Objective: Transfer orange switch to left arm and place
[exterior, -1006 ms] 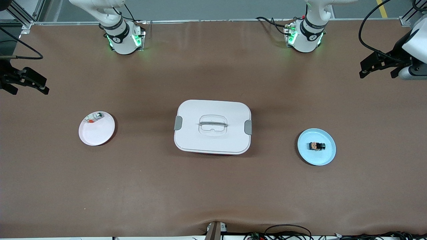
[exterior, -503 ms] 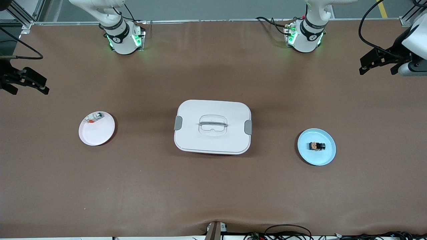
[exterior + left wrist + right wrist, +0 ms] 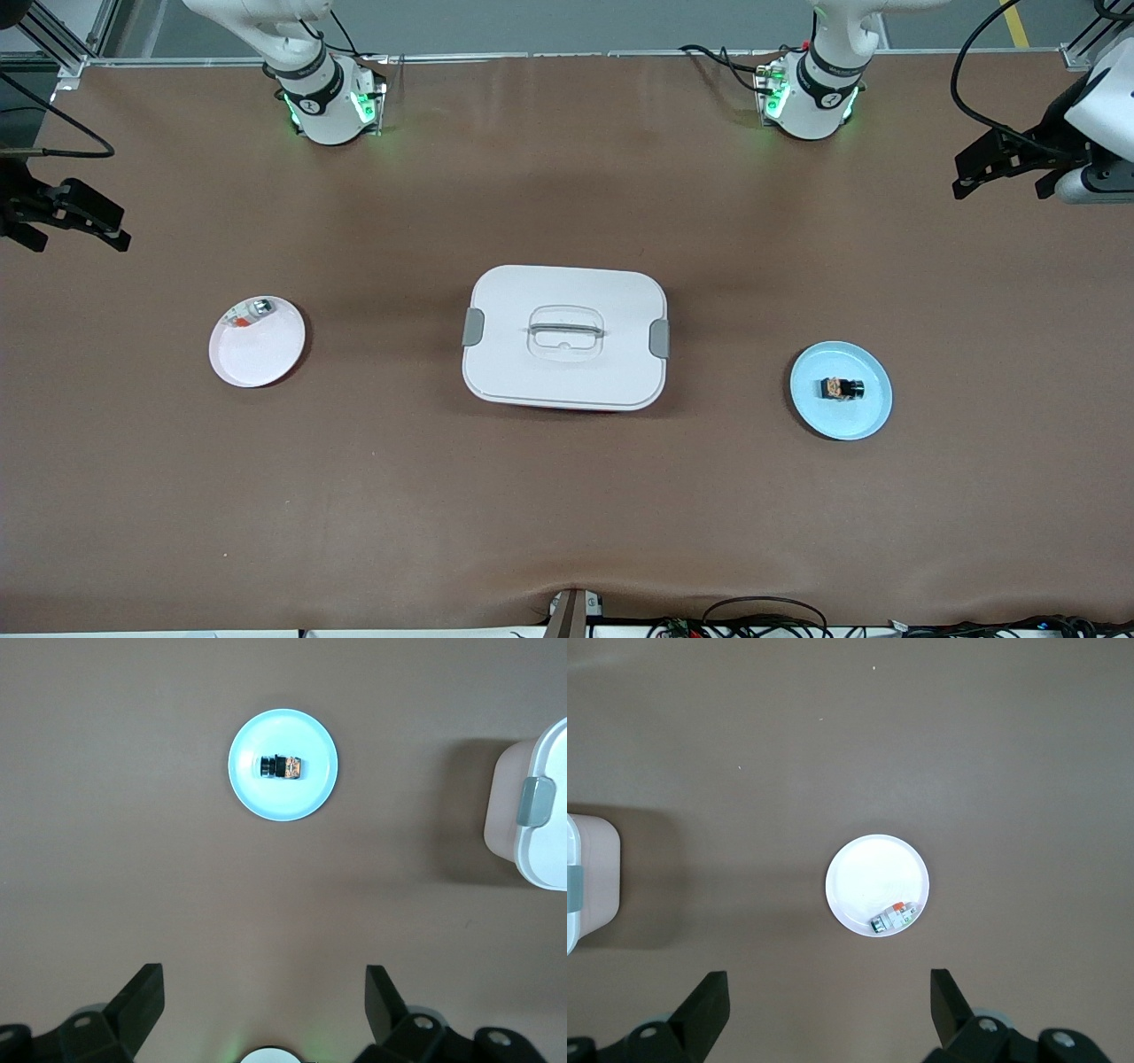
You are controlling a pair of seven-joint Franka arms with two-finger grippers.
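The orange switch (image 3: 842, 388), a tiny clear-and-silver piece with an orange part, lies on a white plate toward the right arm's end of the table. It also shows in the right wrist view. The white box (image 3: 565, 337) with grey latches stands mid-table between the two plates. My left gripper (image 3: 999, 188) hangs open and empty over the table's edge at the left arm's end, high above the light blue plate (image 3: 264, 979). My right gripper (image 3: 80, 241) hangs open and empty over the edge at the right arm's end (image 3: 827, 983).
A light blue plate toward the left arm's end holds a small black item, also seen in the left wrist view. The box's edge shows in both wrist views (image 3: 532, 815) (image 3: 589, 881). Bare brown tabletop lies around everything.
My left gripper has drifted slightly toward the bases' side of the table. The right arm, the switch, the plates and the box have not moved.
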